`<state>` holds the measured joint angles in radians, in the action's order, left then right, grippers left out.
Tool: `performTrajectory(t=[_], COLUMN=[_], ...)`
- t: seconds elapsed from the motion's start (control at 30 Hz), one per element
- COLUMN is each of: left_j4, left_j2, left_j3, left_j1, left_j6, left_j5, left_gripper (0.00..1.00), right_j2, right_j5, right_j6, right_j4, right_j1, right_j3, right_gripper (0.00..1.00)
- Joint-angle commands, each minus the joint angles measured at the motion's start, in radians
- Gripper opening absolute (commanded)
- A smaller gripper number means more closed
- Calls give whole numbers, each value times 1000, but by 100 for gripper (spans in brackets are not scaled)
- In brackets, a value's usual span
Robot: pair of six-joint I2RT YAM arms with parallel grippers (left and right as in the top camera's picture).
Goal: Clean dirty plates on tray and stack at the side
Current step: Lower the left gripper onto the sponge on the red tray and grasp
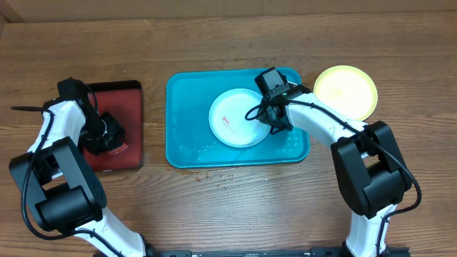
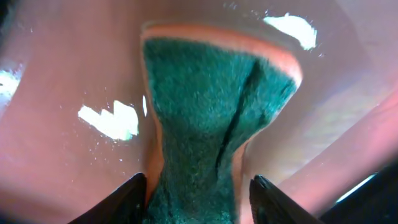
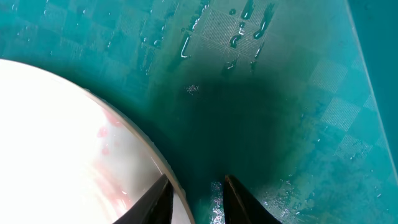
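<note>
A white plate (image 1: 235, 118) with thin red smears lies in the teal tray (image 1: 178, 153). My right gripper (image 1: 265, 114) is at the plate's right edge. In the right wrist view the white plate (image 3: 62, 137) fills the left side. My right gripper (image 3: 196, 180) stands astride its rim, part open, one finger over the plate and one over the wet tray (image 3: 280, 93) floor. A yellow-green plate (image 1: 346, 91) sits on the table just right of the tray. My left gripper (image 1: 114, 132) hangs over the red tray and is closing on a green sponge (image 2: 211, 93) with an orange back, pinched narrow at my left gripper (image 2: 198, 180).
A small black-rimmed red tray (image 1: 125, 96) lies at the left of the table, and its wet floor (image 2: 62, 155) shows under the sponge. Water drops and a few crumbs (image 1: 221, 175) dot the wood in front of the teal tray.
</note>
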<state>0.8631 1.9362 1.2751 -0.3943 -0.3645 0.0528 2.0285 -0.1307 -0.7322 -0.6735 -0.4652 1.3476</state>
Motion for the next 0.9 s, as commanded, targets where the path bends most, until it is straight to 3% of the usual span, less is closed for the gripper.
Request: performTrajectory(t=[0.0, 0.1, 0.13, 0.23, 0.27, 0.33, 0.37, 0.4, 0.47, 0.5, 0.53, 0.8, 0.87], left_j4=[-2, -6, -7, -13, -14, -17, -20, -27, -44, -55, -68, -213, -233], left_j2=[-9, -7, -6, -6, -6, -6, -6, -6, -6, -6, -6, -6, -6], left_j3=[-41, -70, -74, -73, -72, -72, -72, -72, -72, -72, -72, -72, -72], left_j1=[2, 2, 2, 2, 2, 2, 2, 2, 2, 2, 2, 2, 2], left_j6=[8, 2, 2, 2, 2, 2, 2, 2, 3, 3, 5, 74, 74], left_j5=[0, -1, -2, -32, -37, -37, -37, -37, -41, -42, -42, -87, -86], left_gripper=[54, 55, 50, 9, 4, 4, 8, 21, 72, 92, 100, 100, 94], right_j2=[42, 42, 42, 42, 42, 42, 42, 42, 42, 42, 42, 42, 42], right_j5=[0, 0, 0, 0, -1, 0, 0, 0, 0, 0, 0, 0, 0], right_j6=[-1, -1, -1, -1, -1, -1, -1, -1, -1, -1, -1, -1, -1], right_j4=[-2, -2, -2, -2, -2, -2, -3, -3, -3, -3, -3, -3, -2], right_j1=[3, 3, 3, 3, 3, 3, 3, 3, 3, 3, 3, 3, 3], right_j3=[-13, -13, -13, -13, -13, -13, -13, -13, -13, -13, -13, -13, -13], right_gripper=[29, 29, 29, 29, 29, 29, 29, 29, 29, 29, 29, 29, 29])
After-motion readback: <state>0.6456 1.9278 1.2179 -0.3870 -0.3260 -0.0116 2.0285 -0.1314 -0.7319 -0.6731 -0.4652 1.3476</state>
